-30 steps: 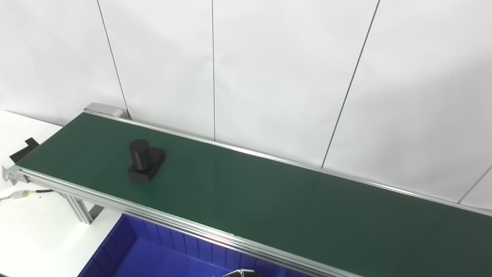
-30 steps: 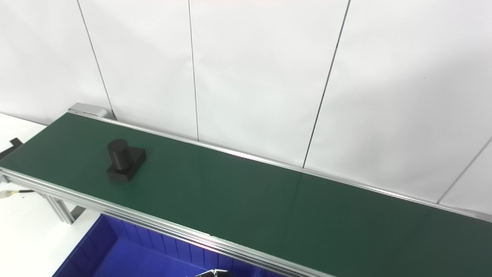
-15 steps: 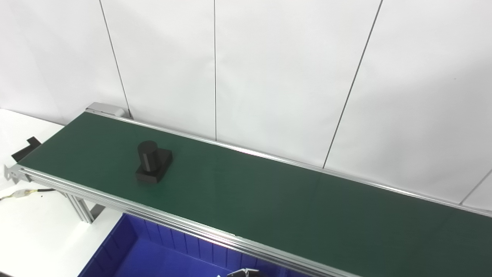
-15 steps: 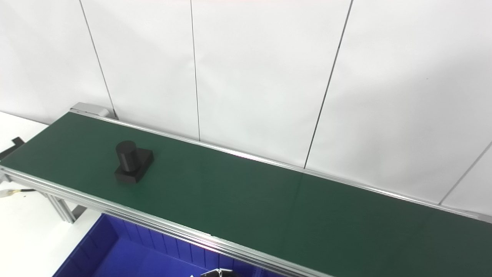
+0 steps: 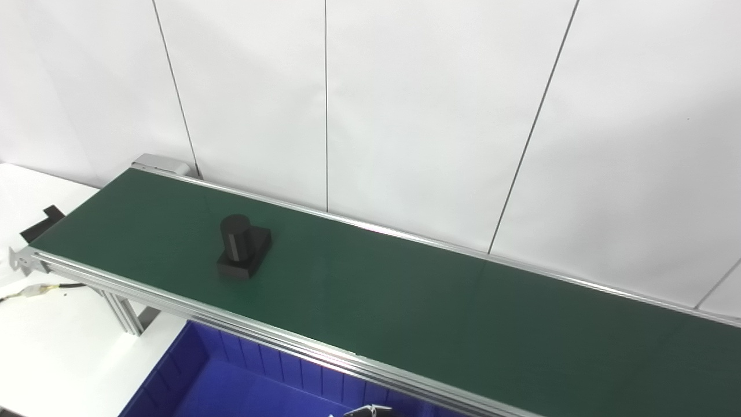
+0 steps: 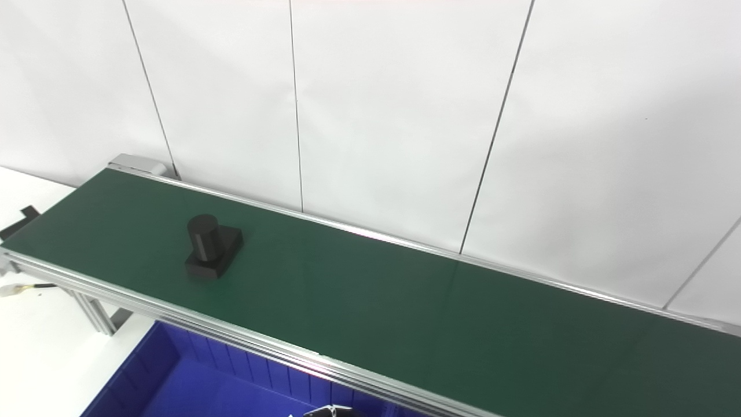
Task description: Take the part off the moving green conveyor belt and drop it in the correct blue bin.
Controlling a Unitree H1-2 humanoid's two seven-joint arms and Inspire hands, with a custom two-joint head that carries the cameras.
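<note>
Only sliver of one robot hand (image 5: pixel 365 412) visible at bottom edge, over blue plastic bin (image 5: pixel 191 376); which hand, and fingers apart or closed, cannot tell. Bin sits below near aluminium rail (image 5: pixel 243 330) of long green conveyor belt (image 5: pixel 434 307). Black part, oblong base plate with upright cylinder (image 5: pixel 242 249), stands on belt's left portion, about mid-width, nothing touching it. Cylinder axis vertical, round end up; base edges skewed to rails. White panelled wall (image 5: pixel 405 116) behind

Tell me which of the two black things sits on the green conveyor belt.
The black upright cylinder on an oblong base; the other, a flat black angular piece, pokes out beyond the green belt's left end.
</note>
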